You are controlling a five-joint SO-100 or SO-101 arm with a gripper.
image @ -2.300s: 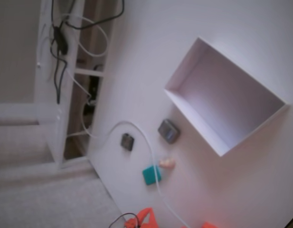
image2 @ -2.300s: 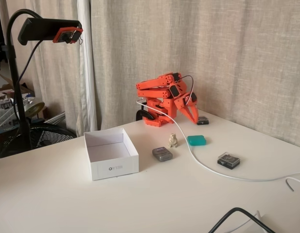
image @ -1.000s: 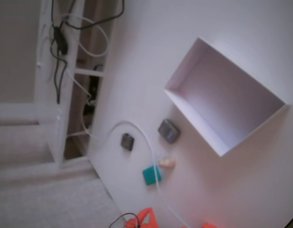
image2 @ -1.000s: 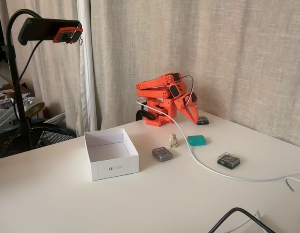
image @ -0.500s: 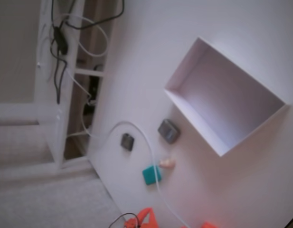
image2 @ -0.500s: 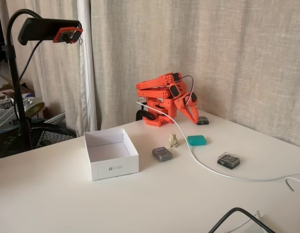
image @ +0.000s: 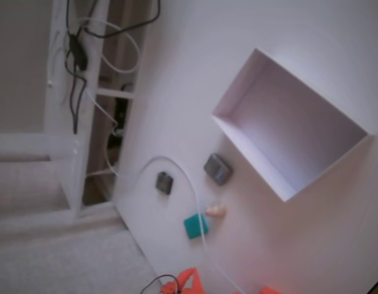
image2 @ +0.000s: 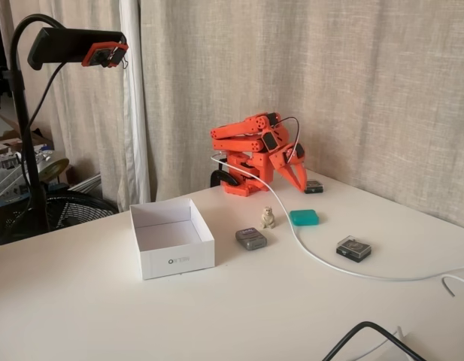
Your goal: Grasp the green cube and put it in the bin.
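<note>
Sitting flat on the surface [image2: 239, 316], the cube [image2: 304, 217] lies at about 5 o'clock from the gripper [image2: 295, 179], just below its tips and not touching, with the bin [image2: 177, 259] far left; I cannot tell if the gripper is wide or narrow.

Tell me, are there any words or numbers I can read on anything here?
On the front wall of the bin: a small grey mark, too small and blurred to read.
On the grey block: small pale lettering, too blurred to read.
On the green cube and the arm: no writing that shows.
</note>
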